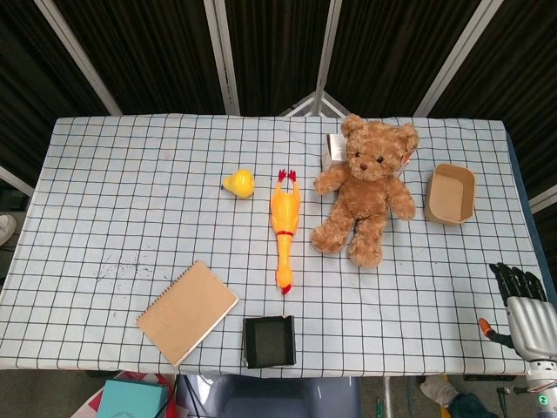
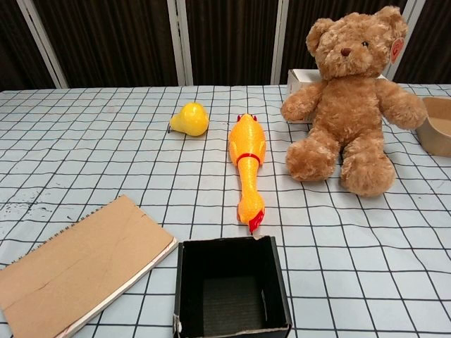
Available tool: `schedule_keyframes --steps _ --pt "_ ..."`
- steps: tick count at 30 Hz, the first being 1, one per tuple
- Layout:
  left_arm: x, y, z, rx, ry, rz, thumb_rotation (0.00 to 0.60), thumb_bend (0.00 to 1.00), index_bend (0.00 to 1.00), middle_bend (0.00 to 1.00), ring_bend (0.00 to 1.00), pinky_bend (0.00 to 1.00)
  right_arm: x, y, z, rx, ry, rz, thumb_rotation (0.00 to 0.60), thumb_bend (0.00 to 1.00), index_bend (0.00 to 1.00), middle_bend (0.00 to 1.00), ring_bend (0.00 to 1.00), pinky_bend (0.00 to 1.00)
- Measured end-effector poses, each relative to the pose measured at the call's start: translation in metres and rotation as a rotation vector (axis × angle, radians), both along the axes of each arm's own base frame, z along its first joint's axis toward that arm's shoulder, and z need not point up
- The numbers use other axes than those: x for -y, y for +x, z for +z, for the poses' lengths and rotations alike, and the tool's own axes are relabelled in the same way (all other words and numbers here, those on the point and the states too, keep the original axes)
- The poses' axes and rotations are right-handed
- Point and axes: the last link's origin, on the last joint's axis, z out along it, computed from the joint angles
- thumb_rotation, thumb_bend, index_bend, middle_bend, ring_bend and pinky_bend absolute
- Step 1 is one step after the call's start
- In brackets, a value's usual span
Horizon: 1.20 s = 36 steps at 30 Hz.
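Your right hand (image 1: 527, 306) hangs empty, fingers apart, over the tabletop's near right corner; clear it approaching the cardboard tray (image 1: 451, 193).

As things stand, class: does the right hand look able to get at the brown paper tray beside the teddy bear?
Probably yes. The right hand sits open at the table's near right corner, and only bare checked cloth lies between it and the paper tray; the teddy bear sits to one side.

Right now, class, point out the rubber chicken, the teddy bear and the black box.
rubber chicken (image 1: 285, 218): head view, on the middle of its orange body.
teddy bear (image 1: 363, 196): head view, on its belly.
black box (image 2: 231, 296): chest view, on its inner floor.
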Motion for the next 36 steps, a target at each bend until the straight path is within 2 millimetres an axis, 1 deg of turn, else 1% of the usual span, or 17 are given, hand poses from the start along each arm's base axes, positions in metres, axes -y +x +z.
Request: schedule_keyframes --steps 12,17,22,26,29,33,35,36 --pt "0.004 0.002 0.0 -0.003 0.007 -0.012 0.6 0.27 0.21 0.0 0.0 0.14 0.0 0.0 0.0 0.004 0.012 0.001 0.6 0.28 0.0 0.08 0.02 0.0" --pt "0.002 0.0 0.0 -0.002 0.002 0.0 0.6 0.27 0.21 0.0 0.0 0.14 0.0 0.001 0.002 0.015 -0.008 -0.002 0.6 0.29 0.0 0.07 0.02 0.0" --pt "0.0 0.0 0.0 0.001 0.003 0.002 0.6 0.27 0.2 0.0 0.0 0.14 0.002 0.001 -0.001 0.042 -0.018 -0.009 0.6 0.28 0.0 0.07 0.02 0.0" --pt "0.002 0.004 -0.004 -0.016 -0.01 -0.012 0.6 0.27 0.2 0.0 0.0 0.14 0.006 0.001 -0.005 0.092 -0.027 -0.006 0.6 0.29 0.0 0.08 0.02 0.0" --pt "0.0 0.004 -0.006 -0.023 -0.016 -0.006 0.6 0.27 0.2 0.0 0.0 0.14 0.012 0.0 -0.01 0.162 -0.028 0.002 0.6 0.29 0.0 0.08 0.03 0.0" --pt "-0.004 0.003 -0.008 -0.026 -0.016 0.009 0.6 0.27 0.2 0.0 0.0 0.14 0.026 0.0 -0.015 0.299 -0.042 0.02 0.6 0.28 0.0 0.08 0.06 0.0" --pt "-0.005 0.003 -0.008 -0.029 -0.019 0.012 0.6 0.27 0.2 0.0 0.0 0.14 0.035 0.002 -0.017 0.363 -0.051 0.027 0.6 0.29 0.0 0.08 0.06 0.0" --pt "-0.007 0.002 -0.009 -0.032 -0.023 0.017 0.6 0.27 0.2 0.0 0.0 0.14 0.044 0.004 -0.017 0.417 -0.058 0.029 0.6 0.29 0.0 0.08 0.06 0.0"
